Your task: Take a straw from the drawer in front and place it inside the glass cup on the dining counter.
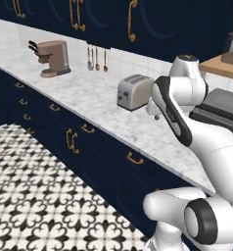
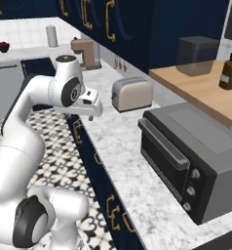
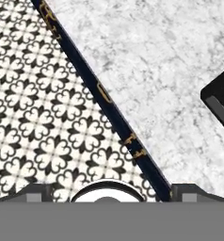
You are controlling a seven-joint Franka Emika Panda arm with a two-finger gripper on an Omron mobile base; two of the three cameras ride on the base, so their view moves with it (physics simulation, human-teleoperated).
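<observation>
My gripper [image 2: 91, 116] hangs over the front edge of the marble worktop [image 2: 127, 161], pointing down. In the hand view the gripper [image 3: 107, 192] is open, its dark fingertips [image 3: 38, 190] set wide apart with nothing between them. Below it the worktop edge [image 3: 147, 94] runs diagonally beside the patterned floor. Under the worktop a navy drawer [image 1: 126, 169] with a curved brass handle is shut; its handle [image 3: 104, 92] shows edge-on from above. The hand [image 1: 155, 112] peeks out behind my own arm. The straw, the glass cup and the dining counter are out of view.
A silver toaster [image 1: 133, 92] stands on the worktop beyond the hand. A grey oven [image 2: 191, 151] sits to the right, with a wooden shelf and brown bottle [image 2: 230, 72] above it. A coffee machine [image 1: 54, 58] is far left. Patterned tile floor [image 1: 40, 196] lies open on the left.
</observation>
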